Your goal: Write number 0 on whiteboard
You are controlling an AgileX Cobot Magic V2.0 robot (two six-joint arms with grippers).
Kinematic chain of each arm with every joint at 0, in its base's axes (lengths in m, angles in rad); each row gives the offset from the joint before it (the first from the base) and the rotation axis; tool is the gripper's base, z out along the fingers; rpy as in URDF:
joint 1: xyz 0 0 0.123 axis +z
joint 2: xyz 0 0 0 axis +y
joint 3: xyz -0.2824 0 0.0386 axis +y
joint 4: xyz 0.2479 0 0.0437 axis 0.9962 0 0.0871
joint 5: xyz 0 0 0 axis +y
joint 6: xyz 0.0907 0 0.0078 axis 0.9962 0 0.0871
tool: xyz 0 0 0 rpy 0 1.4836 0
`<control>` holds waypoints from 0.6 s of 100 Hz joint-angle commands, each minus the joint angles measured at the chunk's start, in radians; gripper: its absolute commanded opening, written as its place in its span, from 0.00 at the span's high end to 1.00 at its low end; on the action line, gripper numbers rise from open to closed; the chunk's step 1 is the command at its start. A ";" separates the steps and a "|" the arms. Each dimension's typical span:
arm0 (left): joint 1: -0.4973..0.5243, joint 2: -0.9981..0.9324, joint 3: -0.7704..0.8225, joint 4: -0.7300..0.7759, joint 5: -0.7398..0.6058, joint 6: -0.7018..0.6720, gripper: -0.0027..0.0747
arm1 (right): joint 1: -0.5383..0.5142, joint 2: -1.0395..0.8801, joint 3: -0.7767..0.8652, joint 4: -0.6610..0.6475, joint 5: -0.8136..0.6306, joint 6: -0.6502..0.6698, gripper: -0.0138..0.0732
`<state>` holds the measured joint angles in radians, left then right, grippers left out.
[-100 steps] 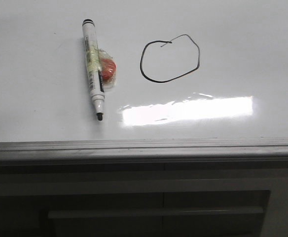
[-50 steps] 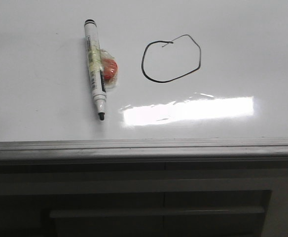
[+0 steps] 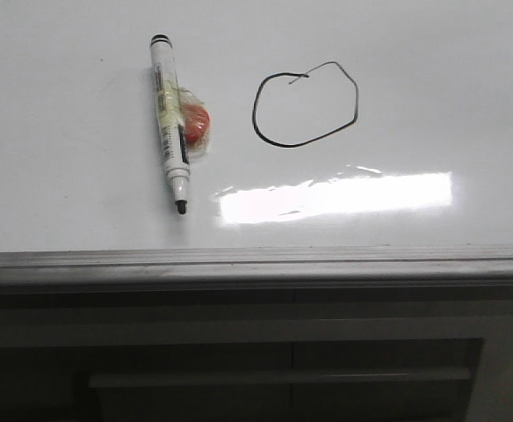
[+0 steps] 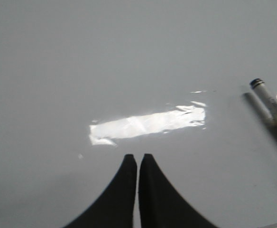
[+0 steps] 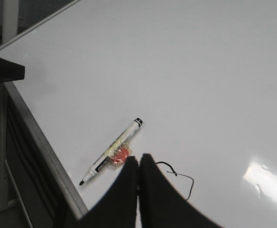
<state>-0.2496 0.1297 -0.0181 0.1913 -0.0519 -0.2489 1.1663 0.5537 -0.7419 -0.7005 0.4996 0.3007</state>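
Lying wider than tall on the whiteboard (image 3: 81,176), the number 0 (image 3: 306,105) is drawn; both grippers closed, empty.

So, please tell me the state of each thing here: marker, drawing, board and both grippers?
marker: uncapped, lying flat on the board, not held, an orange piece taped to it
number 0: drawn, loop closed
whiteboard: otherwise unmarked, with light glare
left gripper: shut, empty
right gripper: shut, empty
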 commanded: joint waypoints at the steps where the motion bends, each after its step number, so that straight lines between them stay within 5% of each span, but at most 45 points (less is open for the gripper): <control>1: 0.059 -0.059 0.017 -0.049 -0.040 0.000 0.99 | 0.001 0.003 -0.023 -0.033 -0.059 -0.002 0.90; 36: 0.105 -0.162 0.053 -0.083 0.360 0.000 0.99 | 0.001 0.003 -0.023 -0.033 -0.059 -0.002 0.90; 60: 0.105 -0.162 0.053 -0.103 0.370 0.000 0.99 | 0.001 0.003 -0.023 -0.033 -0.059 -0.002 0.90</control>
<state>-0.1478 -0.0043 0.0041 0.1042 0.3470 -0.2489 1.1663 0.5537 -0.7419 -0.7005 0.4996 0.3029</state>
